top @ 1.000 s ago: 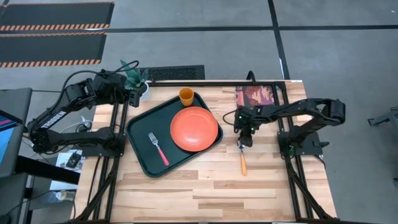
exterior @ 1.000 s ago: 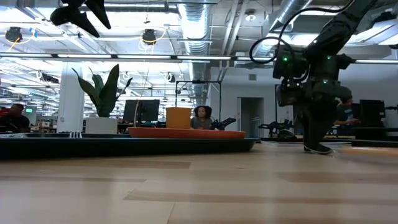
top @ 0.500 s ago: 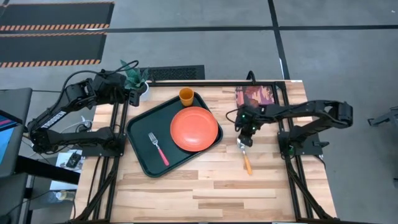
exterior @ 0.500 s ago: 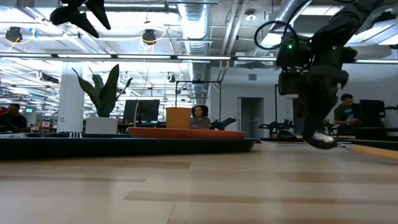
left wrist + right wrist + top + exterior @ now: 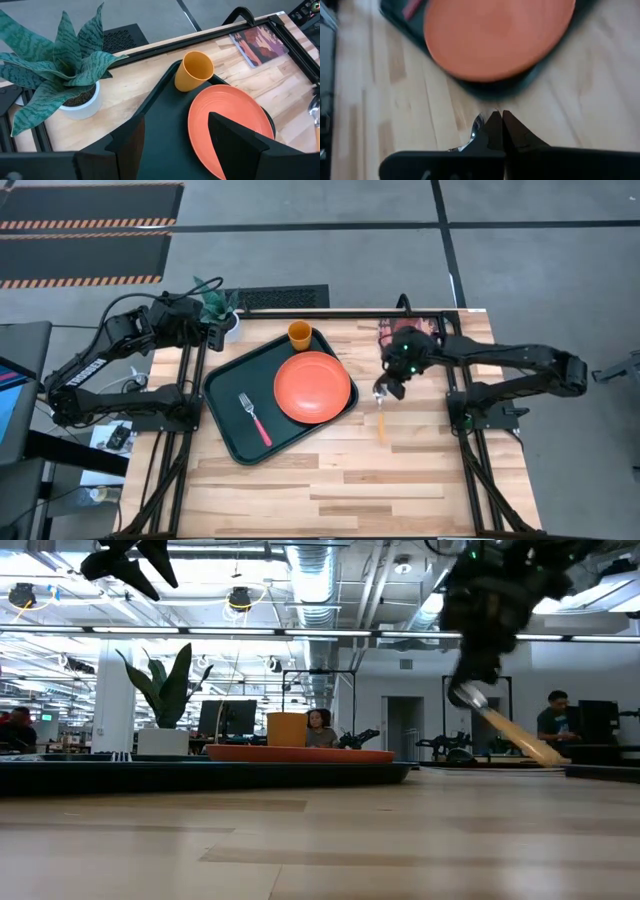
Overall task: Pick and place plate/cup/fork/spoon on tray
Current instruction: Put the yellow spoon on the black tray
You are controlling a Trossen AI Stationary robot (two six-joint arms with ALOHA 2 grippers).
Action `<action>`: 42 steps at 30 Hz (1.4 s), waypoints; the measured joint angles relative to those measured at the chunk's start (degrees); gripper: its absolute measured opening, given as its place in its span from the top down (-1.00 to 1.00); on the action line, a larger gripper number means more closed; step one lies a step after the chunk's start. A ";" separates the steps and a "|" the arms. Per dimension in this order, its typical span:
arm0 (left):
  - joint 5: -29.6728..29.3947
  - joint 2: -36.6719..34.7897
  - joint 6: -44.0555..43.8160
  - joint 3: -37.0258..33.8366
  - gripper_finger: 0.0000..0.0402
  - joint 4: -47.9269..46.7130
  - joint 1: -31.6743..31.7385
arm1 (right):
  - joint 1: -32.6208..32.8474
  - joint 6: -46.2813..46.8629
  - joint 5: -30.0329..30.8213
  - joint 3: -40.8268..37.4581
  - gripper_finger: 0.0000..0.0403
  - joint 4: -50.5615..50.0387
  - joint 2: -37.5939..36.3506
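The dark green tray (image 5: 232, 402) holds the orange-red plate (image 5: 312, 387), the small orange cup (image 5: 299, 334) at its far corner and the red-handled fork (image 5: 254, 418). Right of the tray, my right gripper (image 5: 385, 389) is shut on the spoon (image 5: 381, 421), which hangs above the wood with its orange handle (image 5: 520, 738) slanting down. My left gripper (image 5: 175, 150) stands open, high over the table's far left corner by the plant, with nothing between its fingers. My right gripper pinches the spoon between its two shut fingers at the silvery bowl end (image 5: 476, 127). The fingers come from above, pointing down. The spoon is lifted clear of the table and hangs tilted, bowl (image 5: 466, 695) up at the fingers, handle end lower, toward the near edge.
A green plant in a white pot (image 5: 222, 312) stands at the far left corner. A reddish picture card (image 5: 410, 332) lies at the far right, behind the right gripper. Bare wood (image 5: 330, 480) stretches along the near half of the table.
My right gripper has risen from the table and gone a little toward the far edge and the tray, taking the spoon with it. The spoon lay flat on the wood; its bowl end came up first, and now the whole spoon hangs clear, tilted.
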 joint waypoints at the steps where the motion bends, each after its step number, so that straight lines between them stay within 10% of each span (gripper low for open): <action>1: -0.01 0.00 0.00 0.00 -0.02 0.00 0.02 | -0.06 -0.02 0.03 1.53 1.00 0.21 0.37; 11: 0.38 -0.02 -0.02 0.00 -0.02 0.00 0.01 | 1.38 -0.90 0.62 18.32 1.00 4.62 12.36; 36: 0.51 -0.04 -0.70 0.01 -0.02 -0.26 0.02 | 10.97 -8.73 -15.24 89.42 1.00 3.99 72.36; 42: 0.54 -0.04 -1.08 0.01 -0.02 -0.27 0.00 | 12.42 -6.97 -15.37 90.46 1.00 10.52 77.45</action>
